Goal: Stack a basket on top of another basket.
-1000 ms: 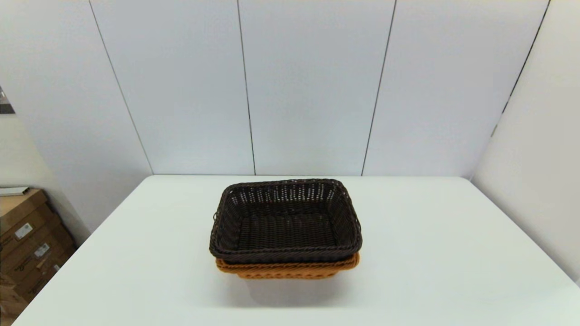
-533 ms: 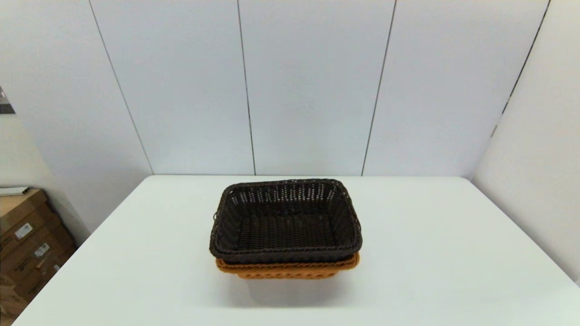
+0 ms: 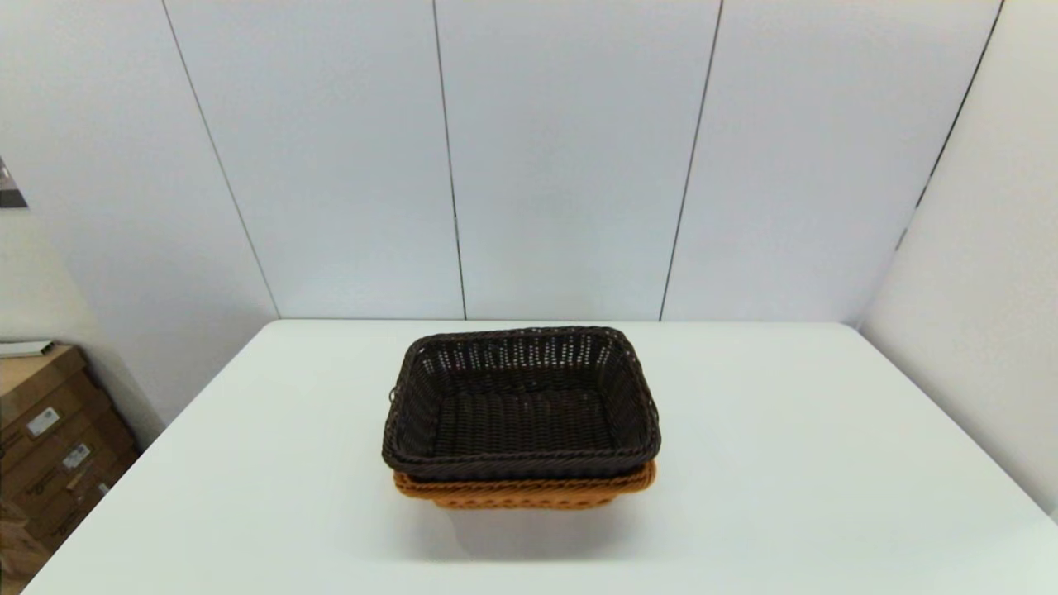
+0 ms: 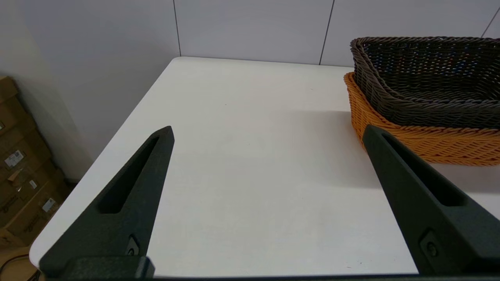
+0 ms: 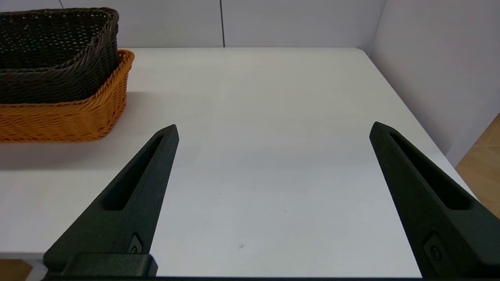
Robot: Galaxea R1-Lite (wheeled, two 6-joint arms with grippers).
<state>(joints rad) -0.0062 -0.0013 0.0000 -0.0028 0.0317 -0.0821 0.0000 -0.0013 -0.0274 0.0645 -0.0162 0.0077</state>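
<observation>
The dark brown basket (image 3: pixel 521 405) sits nested inside the orange-tan basket (image 3: pixel 529 489) at the middle of the white table (image 3: pixel 785 463); only the orange rim and front wall show below it. Both arms are out of the head view. My left gripper (image 4: pixel 267 132) hangs open over the table's near left part, with the dark brown basket (image 4: pixel 425 84) and the orange-tan basket (image 4: pixel 425 142) off to its side. Over the near right part, my right gripper (image 5: pixel 273 130) is open and holds nothing, apart from the dark brown basket (image 5: pixel 54 54) and orange-tan basket (image 5: pixel 66 117).
Cardboard boxes (image 3: pixel 50 446) stand on the floor beyond the table's left edge. Grey wall panels (image 3: pixel 570 157) close the back, and a wall (image 3: pixel 984 330) runs along the right side. The table's right edge (image 5: pixel 414 117) lies near my right gripper.
</observation>
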